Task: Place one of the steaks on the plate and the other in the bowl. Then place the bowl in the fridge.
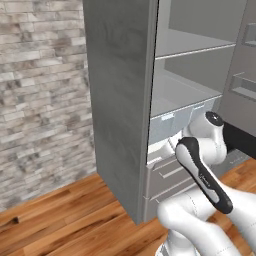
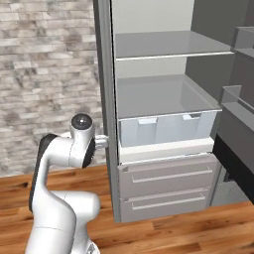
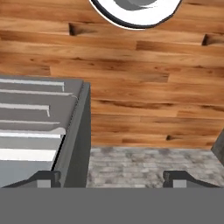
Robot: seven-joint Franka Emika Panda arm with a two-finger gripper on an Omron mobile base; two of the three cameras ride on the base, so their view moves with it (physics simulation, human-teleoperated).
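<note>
Inside one open fridge point(image 2: 163, 99), two shelves point(image 2: 168, 47).

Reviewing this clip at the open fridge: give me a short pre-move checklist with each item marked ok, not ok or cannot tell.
1. Fridge door open: ok, shelves and drawers are exposed.
2. Gripper empty: ok, nothing sits between the widely spread fingers in the hand view.
3. Red bowl on a fridge shelf: cannot tell, the visible shelf surfaces look bare.
4. Steaks placed: cannot tell.
5. Hand aimed at the shelves: not ok, the hand view looks down the fridge's side at the wooden floor.
6. Arm clear of the fridge: cannot tell; the wrist sits right at its side edge.
</note>
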